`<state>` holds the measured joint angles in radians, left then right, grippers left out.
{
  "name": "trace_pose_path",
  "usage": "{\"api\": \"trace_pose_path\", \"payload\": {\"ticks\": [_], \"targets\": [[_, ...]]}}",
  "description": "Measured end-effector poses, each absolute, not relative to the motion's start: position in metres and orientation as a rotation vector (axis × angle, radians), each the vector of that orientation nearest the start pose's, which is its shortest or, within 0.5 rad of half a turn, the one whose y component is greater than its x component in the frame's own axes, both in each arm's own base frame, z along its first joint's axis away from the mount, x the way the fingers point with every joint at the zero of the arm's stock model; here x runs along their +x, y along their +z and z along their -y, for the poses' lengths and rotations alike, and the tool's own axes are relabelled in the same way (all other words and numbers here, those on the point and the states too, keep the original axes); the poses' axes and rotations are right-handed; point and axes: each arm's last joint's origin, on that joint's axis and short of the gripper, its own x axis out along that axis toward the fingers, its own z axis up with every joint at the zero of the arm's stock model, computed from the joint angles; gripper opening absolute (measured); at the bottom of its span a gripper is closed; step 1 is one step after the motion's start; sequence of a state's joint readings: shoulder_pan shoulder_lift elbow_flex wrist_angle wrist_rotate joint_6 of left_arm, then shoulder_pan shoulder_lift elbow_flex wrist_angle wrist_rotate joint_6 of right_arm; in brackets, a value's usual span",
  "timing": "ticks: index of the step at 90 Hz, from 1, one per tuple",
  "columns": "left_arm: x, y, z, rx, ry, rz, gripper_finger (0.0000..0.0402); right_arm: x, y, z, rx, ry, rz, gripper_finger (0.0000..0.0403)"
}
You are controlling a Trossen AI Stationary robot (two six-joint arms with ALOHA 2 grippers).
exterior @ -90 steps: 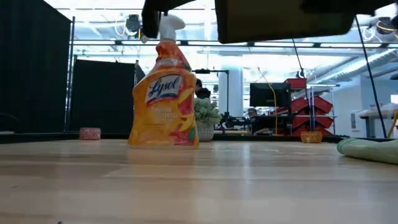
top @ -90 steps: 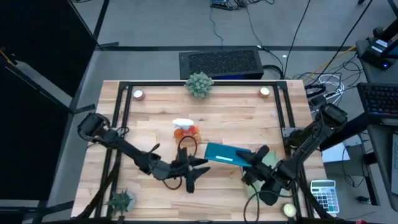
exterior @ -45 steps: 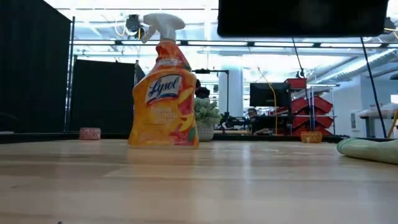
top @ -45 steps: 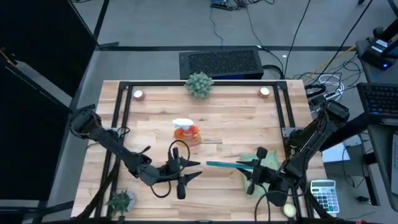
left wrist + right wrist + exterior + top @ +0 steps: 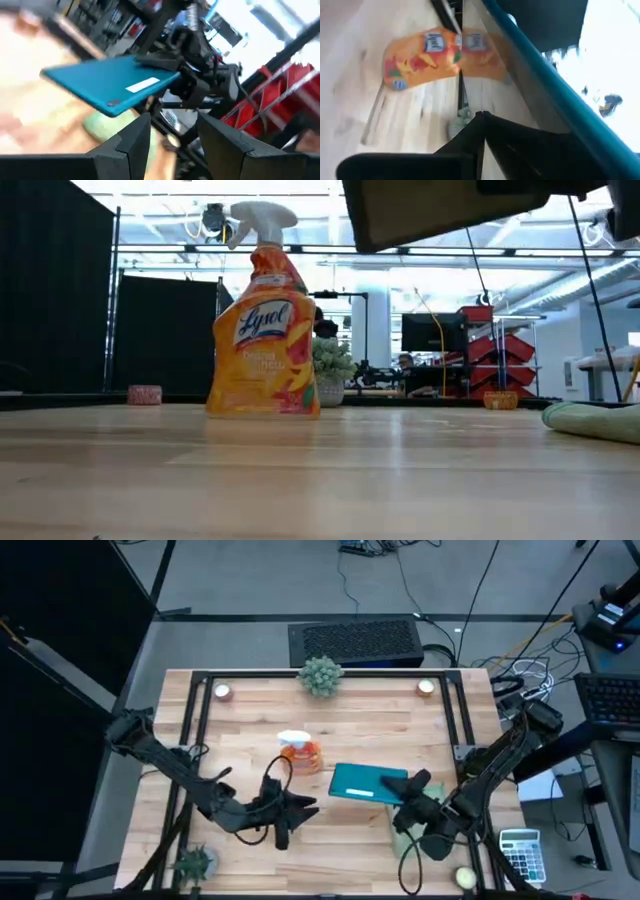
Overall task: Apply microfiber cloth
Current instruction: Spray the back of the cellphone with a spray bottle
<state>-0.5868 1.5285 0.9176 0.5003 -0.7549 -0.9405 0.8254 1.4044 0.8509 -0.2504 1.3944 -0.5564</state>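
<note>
Right gripper (image 5: 412, 786): fingers closed on one end of the tablet (image 5: 367, 783), holding it clear of the table (image 5: 380, 730). High view shows the teal back of the tablet facing up; low view shows its dark face from below, tilted, well above the wood. In the left wrist view the right gripper (image 5: 172, 67) clamps the tablet (image 5: 107, 82) at its far edge, with a small white label on the teal side.

Microfiber cloth (image 5: 434, 797): pale sage green, lying on the table directly beneath the right gripper and arm, mostly hidden by them from above. In the low view the cloth (image 5: 592, 420) lies flat on the wood, well below the raised tablet, not touching it. In the left wrist view the cloth (image 5: 105, 126) sits under the held tablet.

Left gripper (image 5: 297, 806): fingers spread open, holding nothing, hovering just beside the free end of the tablet, apart from it. Cloth lies beyond the tablet from this gripper.

Spray bottle (image 5: 299, 751): orange, white trigger, upright, near the left gripper and behind it
</note>
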Motion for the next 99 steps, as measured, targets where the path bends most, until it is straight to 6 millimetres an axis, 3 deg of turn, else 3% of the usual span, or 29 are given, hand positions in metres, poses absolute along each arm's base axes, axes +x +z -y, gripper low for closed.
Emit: {"api": "trace_pose_path", "payload": {"ticks": [27,47,64,87,99], "targets": [[0.304,0.262,0.142,-1.072,0.143,-0.064,0.0150,0.193,0.250,-0.201,-1.354,-0.429,-0.444,0.0063],[0.315,0.264,0.138,-1.136,0.056,0.008,0.0150,0.195,0.250,-0.205,-1.386,-0.422,-0.444,0.0063],[0.328,0.242,0.141,-1.173,0.055,-0.023,0.0150,0.203,0.246,-0.206,-1.439,-0.401,-0.460,0.0063],[0.321,0.250,0.143,-1.091,0.049,-0.039,0.0150,0.199,0.247,-0.209,-1.416,-0.420,-0.448,0.0063],[0.309,0.252,0.140,-1.025,0.141,-0.124,0.0150,0.198,0.248,-0.209,-1.401,-0.440,-0.449,0.0063]]}}
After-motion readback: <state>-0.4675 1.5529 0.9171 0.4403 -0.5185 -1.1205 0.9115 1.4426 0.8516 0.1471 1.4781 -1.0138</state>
